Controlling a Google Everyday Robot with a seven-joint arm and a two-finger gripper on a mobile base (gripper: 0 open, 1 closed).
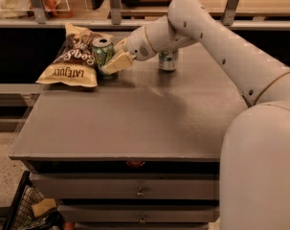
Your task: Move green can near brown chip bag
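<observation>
The green can (103, 53) stands upright at the back left of the table, touching the right edge of the brown chip bag (73, 57), which lies flat with "LATE JULY" on its yellow band. My gripper (115, 55) reaches in from the right. Its tan fingers (117, 62) sit on either side of the can's right half and are opening to let go of it. The can's base looks to be on or just above the table top; I cannot tell which.
A paler silver-white can (168, 60) stands behind my forearm at the back centre of the grey table (135, 123). A railing and shelf run along the back. Drawers are below the front edge, and a wire basket (20, 210) is at the lower left.
</observation>
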